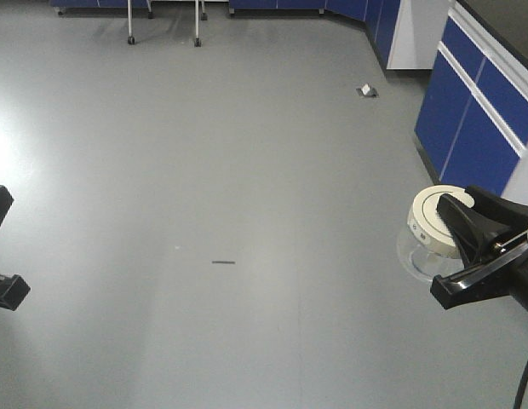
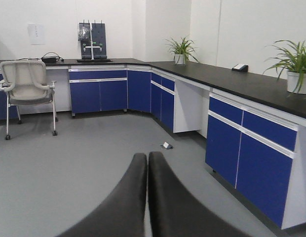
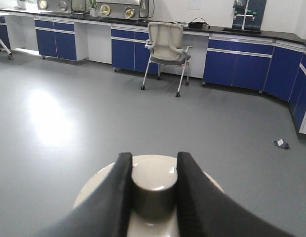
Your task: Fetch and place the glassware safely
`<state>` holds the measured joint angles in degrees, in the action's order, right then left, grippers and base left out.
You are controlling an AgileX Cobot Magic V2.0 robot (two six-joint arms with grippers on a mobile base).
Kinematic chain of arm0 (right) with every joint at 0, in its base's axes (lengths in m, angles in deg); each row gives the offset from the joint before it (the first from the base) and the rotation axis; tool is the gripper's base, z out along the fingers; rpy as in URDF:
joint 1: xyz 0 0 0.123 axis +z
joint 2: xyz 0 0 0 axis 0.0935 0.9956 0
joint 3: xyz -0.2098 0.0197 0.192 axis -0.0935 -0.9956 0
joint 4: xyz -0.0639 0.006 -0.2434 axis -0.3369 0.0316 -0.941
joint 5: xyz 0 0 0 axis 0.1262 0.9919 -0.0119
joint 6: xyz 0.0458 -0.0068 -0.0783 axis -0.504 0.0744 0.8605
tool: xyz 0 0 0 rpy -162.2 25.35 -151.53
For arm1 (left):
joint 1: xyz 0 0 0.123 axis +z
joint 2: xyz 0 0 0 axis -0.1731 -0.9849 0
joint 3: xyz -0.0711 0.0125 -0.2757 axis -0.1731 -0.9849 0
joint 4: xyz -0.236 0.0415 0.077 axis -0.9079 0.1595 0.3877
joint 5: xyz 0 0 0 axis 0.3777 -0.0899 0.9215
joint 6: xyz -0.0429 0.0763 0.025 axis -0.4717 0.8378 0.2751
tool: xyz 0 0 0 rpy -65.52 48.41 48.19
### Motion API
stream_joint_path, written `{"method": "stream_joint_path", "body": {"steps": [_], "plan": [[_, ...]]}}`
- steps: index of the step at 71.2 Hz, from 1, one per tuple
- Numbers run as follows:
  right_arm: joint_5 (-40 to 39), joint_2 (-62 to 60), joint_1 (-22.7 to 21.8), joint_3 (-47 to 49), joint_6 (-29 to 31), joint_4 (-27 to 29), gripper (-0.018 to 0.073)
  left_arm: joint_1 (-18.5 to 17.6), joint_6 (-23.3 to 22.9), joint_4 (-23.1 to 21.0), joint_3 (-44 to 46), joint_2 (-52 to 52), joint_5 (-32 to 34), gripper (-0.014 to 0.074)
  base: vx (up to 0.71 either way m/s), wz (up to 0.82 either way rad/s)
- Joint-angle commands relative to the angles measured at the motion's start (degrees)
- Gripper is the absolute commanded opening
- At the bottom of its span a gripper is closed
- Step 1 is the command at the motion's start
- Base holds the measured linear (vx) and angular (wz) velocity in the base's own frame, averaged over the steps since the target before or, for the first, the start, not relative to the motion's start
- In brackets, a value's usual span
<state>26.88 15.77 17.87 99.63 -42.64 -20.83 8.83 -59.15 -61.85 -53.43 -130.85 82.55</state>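
black fingers of the right gripper pinch the central knob on a cream-white lid, with the squat glass jar hanging just beneath them over the grey lab floor; the left gripper (holding nothing) has its tips pressed together.

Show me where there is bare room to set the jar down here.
The black countertop is bare between the far plant and the near plant, apart from a small box near the wall. Its far end by the rack and chair is more crowded. The grey floor is mostly open. The right gripper holds the jar by its lid knob.
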Motion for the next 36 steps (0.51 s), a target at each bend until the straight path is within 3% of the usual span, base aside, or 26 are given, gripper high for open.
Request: {"method": "stream_joint_path", "body": {"steps": [1,36], "plan": [[-5.7,-0.8,-0.3,1.8,0.1,0.5,-0.0001,-0.4,-0.5,-1.4,1.4,0.6,3.8,-0.0007,0.64,0.09],[-5.9,-0.8,-0.3,1.8,0.1,0.5,-0.0001,-0.4,-0.5,-1.4,1.4,0.5,3.7,-0.0007,0.69,0.06]]}}
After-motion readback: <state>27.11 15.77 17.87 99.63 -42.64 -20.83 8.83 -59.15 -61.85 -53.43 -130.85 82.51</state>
